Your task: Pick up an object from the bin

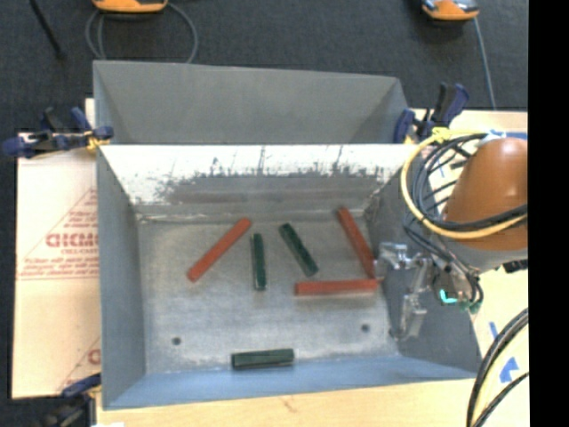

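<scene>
The hand (404, 302) hangs by the right wall of the bin (178, 318); how far open I cannot tell, nothing seen in it. A red bar (336, 286) lies just left: best straddle its middle across the width, clear of the wall

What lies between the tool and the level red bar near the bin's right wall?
Nothing visible. The tool hangs at the right of the bin, and the level red bar ends just beside it. A slanted red bar lies farther back, not between them.
</scene>
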{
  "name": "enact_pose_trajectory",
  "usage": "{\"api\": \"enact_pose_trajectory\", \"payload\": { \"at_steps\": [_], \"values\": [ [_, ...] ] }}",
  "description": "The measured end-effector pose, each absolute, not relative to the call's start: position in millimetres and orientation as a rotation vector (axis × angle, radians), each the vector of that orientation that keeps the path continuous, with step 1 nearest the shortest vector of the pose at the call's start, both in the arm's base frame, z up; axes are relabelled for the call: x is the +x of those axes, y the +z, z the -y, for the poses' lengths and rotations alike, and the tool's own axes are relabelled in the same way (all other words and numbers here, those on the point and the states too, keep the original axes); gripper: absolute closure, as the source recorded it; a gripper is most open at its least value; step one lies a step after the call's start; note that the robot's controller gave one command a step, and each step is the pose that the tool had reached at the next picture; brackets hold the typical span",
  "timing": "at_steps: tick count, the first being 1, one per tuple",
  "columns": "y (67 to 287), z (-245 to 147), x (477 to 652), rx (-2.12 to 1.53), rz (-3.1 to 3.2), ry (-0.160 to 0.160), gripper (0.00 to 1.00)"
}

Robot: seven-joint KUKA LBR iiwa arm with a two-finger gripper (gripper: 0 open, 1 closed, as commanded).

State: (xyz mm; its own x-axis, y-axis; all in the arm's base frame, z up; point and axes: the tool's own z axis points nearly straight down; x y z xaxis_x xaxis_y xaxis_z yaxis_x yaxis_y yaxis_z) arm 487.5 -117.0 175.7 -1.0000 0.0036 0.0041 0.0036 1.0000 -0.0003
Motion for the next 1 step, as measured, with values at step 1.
{"api": "enact_pose_trajectory", "payload": {
  "at_steps": [1],
  "values": [
    [67.1,102.7,559.5,0.038,3.146,0.003,0.0]
  ]
}}
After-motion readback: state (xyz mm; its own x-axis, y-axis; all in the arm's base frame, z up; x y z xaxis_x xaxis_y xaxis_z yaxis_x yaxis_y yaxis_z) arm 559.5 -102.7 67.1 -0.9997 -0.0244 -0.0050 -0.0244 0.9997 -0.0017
